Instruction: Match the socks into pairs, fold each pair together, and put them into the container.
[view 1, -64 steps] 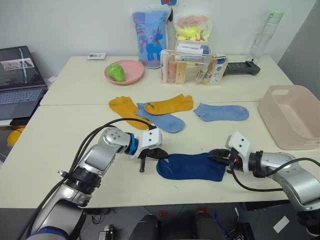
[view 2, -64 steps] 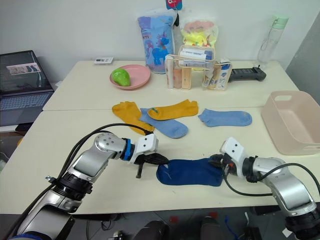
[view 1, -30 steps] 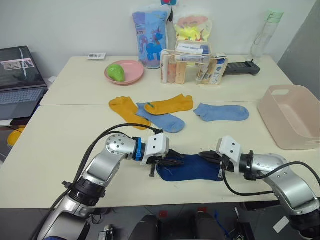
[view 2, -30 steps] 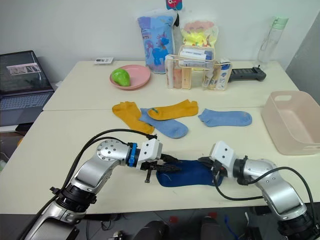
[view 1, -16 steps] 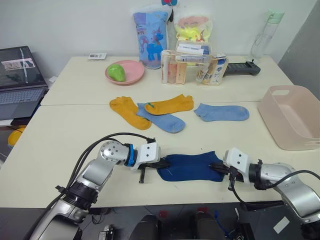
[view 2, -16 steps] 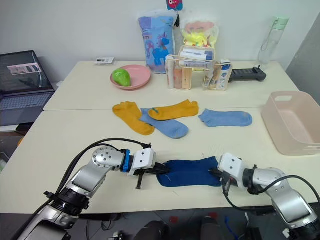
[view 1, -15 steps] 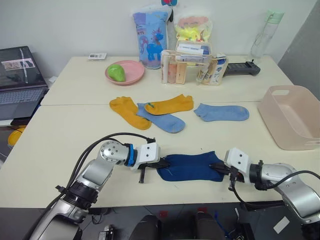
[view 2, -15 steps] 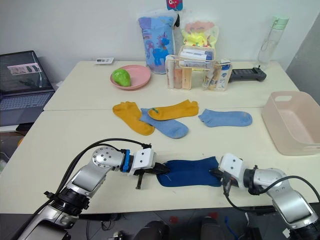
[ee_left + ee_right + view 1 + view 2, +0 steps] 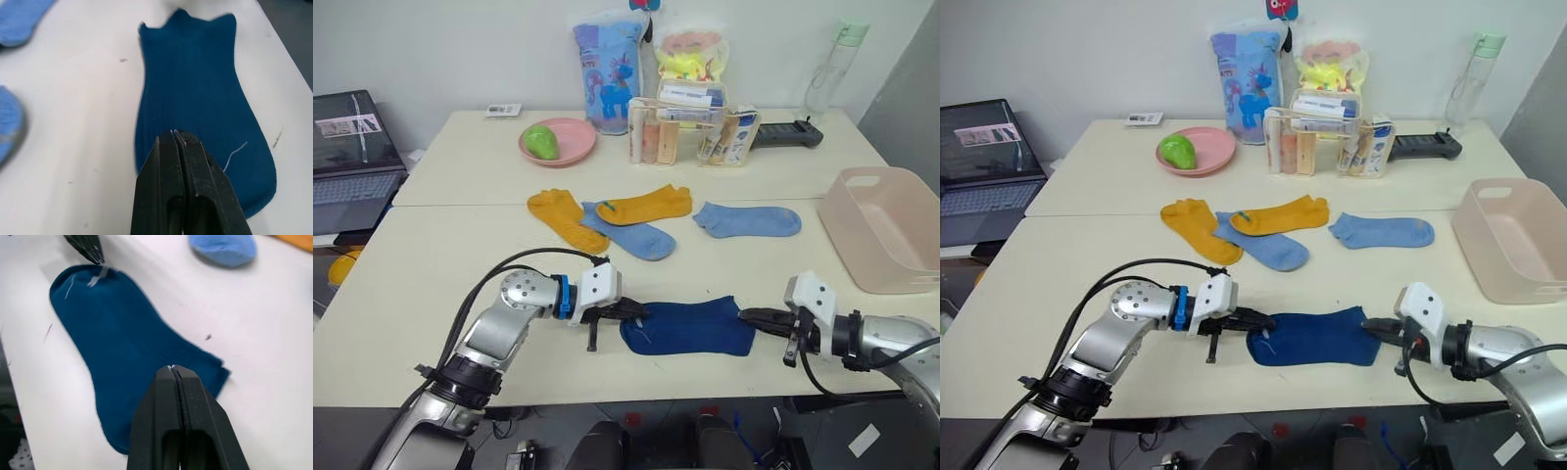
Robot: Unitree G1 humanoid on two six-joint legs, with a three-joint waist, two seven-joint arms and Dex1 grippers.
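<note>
Left eye view: navy sock between claws.

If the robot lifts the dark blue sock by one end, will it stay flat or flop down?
Probably flop: the dark blue sock lies limp and flat on the table like soft knit. It looks thin, so likely very light. Pushed, it would probably bunch up rather than slide whole.

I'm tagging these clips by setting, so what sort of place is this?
Probably an office or lab set up for a household test: pale tables pushed together, an open laptop alongside, socks and a pink bin laid out.
</note>
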